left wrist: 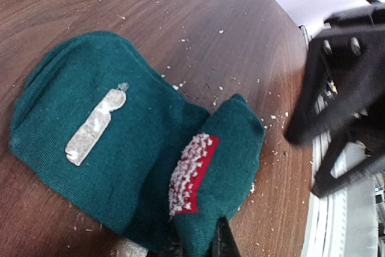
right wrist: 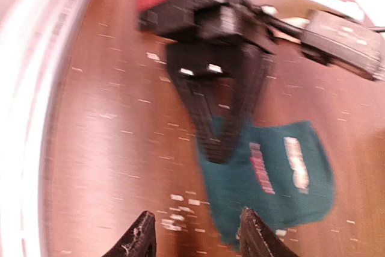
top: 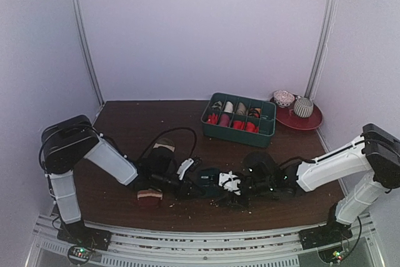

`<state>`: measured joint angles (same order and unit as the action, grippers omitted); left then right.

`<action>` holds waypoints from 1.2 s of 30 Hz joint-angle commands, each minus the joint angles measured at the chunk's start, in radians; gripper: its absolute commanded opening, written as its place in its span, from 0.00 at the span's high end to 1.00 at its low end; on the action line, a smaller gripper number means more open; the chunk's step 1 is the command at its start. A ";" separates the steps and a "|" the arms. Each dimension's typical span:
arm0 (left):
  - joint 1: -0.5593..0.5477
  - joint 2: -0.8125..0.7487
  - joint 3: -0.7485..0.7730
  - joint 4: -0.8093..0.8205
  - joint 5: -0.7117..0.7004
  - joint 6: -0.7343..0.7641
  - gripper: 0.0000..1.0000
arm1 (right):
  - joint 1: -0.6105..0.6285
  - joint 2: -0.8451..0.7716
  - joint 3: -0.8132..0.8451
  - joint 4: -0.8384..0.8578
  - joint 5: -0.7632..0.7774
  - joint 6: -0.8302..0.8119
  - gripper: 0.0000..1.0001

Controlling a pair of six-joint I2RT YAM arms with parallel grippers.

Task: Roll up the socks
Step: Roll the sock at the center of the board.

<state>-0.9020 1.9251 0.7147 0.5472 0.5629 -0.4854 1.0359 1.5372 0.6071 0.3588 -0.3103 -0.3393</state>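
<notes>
The dark teal sock [left wrist: 120,142] lies on the brown table, one end folded over so that a red patch with white grip dots faces up. My left gripper [left wrist: 201,246] is shut on the folded end's edge at the bottom of the left wrist view. In the top view the left gripper [top: 195,182] and the right gripper [top: 226,187] meet over the teal sock [top: 208,175]. My right gripper [right wrist: 195,239] is open and empty, its right finger at the near edge of the teal sock [right wrist: 277,179]. The striped sock [top: 150,197] sits as a small bundle near the left forearm.
A green divided tray [top: 267,130] holding several rolled socks stands at the back right. Beside it a red plate [top: 312,123] carries two round objects. White crumbs are scattered on the table around the sock. A black cable loops behind the left gripper.
</notes>
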 commanded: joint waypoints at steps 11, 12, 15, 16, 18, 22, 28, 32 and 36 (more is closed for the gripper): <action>0.022 0.098 -0.040 -0.345 -0.010 -0.014 1.00 | 0.019 0.098 0.031 0.074 0.216 -0.137 0.53; 0.023 0.098 -0.042 -0.344 -0.011 -0.014 1.00 | 0.026 0.101 0.028 0.075 0.215 -0.132 0.53; 0.022 0.101 -0.046 -0.342 -0.010 -0.013 1.00 | 0.028 0.109 0.020 0.088 0.206 -0.116 0.53; 0.023 0.101 -0.047 -0.343 -0.012 -0.014 1.00 | 0.029 0.117 0.020 0.089 0.206 -0.113 0.53; 0.025 0.103 -0.046 -0.343 -0.011 -0.012 1.00 | 0.031 0.136 0.026 0.085 0.205 -0.111 0.53; 0.026 0.105 -0.045 -0.344 -0.009 -0.010 1.00 | 0.036 0.183 0.036 0.081 0.182 -0.097 0.54; 0.029 0.110 -0.026 -0.353 -0.012 0.001 1.00 | 0.038 0.233 0.055 0.042 0.179 -0.025 0.67; 0.029 0.070 -0.003 -0.374 -0.060 0.045 0.89 | 0.028 0.255 0.086 -0.055 0.115 0.061 0.77; 0.029 -0.084 -0.036 -0.348 -0.145 0.116 0.50 | -0.004 0.294 0.132 -0.185 -0.057 0.134 0.82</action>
<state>-0.8722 1.9011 0.7460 0.4389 0.6147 -0.4473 1.0462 1.7542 0.7105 0.3904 -0.1604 -0.3149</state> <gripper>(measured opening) 0.372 0.220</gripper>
